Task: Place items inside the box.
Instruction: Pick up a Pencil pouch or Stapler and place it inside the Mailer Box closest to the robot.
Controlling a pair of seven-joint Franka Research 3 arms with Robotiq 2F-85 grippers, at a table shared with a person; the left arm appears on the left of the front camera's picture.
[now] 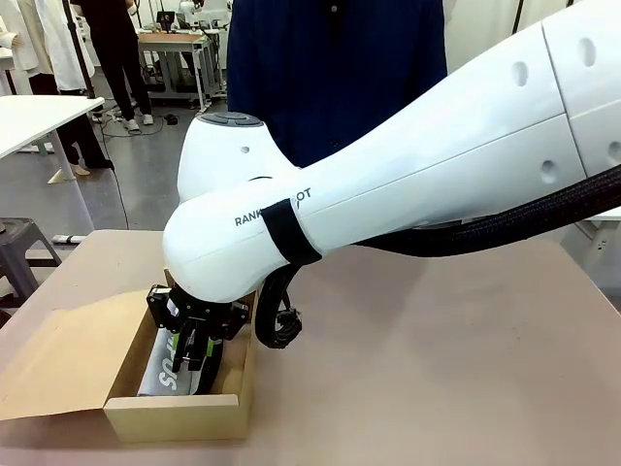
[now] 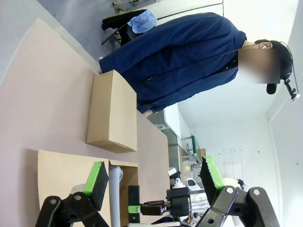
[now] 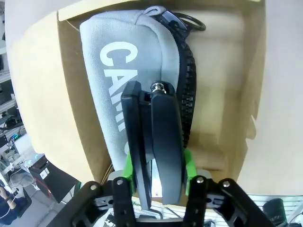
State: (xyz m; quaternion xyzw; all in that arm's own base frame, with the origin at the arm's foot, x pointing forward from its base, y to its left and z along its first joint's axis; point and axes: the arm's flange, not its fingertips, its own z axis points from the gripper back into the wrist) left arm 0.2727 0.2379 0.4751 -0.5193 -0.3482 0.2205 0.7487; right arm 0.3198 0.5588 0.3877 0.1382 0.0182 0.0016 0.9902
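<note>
Right gripper (image 3: 156,163) is clamped on the black stapler (image 3: 163,137), with the green pads pressing its two long sides and the stapler pointing down into the box (image 3: 71,118). In the front view the right gripper (image 1: 194,351) sits low inside the box (image 1: 170,417), about midway between the left and right walls. The grey pouch (image 3: 109,71) lettered "CAMPUS" already lies flat on the box floor, and the stapler is right over it, by the zip side. I can't tell whether they touch.

Left gripper (image 2: 154,179) is wide open and holds nothing, up above the desk (image 1: 437,369).

Risks, as I judge them:
- Letting go over the soft, rounded pouch could leave the stapler tipping or sliding toward the wall instead of lying flat.
- Pushing lower would press the stapler into the pouch and zip.
- The box looks light and unfixed, so a finger or the black cable loop beside it catching the right wall on the way out could drag or tilt it.
- Little room between pouch and wall, so opening wide may bump the cardboard.
</note>
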